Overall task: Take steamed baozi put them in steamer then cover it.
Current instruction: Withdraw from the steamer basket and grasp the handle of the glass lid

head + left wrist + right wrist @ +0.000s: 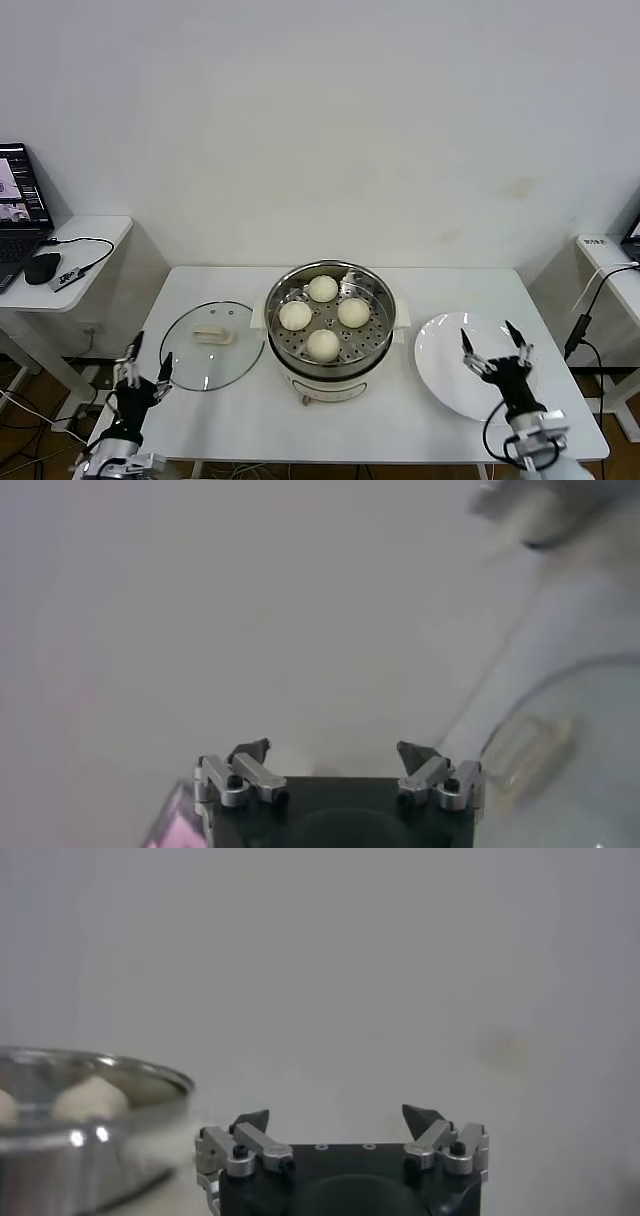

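Head view: four baozi [322, 317] sit in steamer [330, 368], mid-table [240, 420]. Cover [211, 345] lies just left of it, near left claw [142, 365], released. Right claw [494, 347], released, hovers over plate [450, 385].

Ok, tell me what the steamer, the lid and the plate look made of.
Steamer: polished steel by its mirror-like shine, perforated tray inside; the cream base could be plastic or enamel. Cover: clear glass, since the table shows through, with a metal rim and cream handle. Plate: glossy white, probably ceramic.
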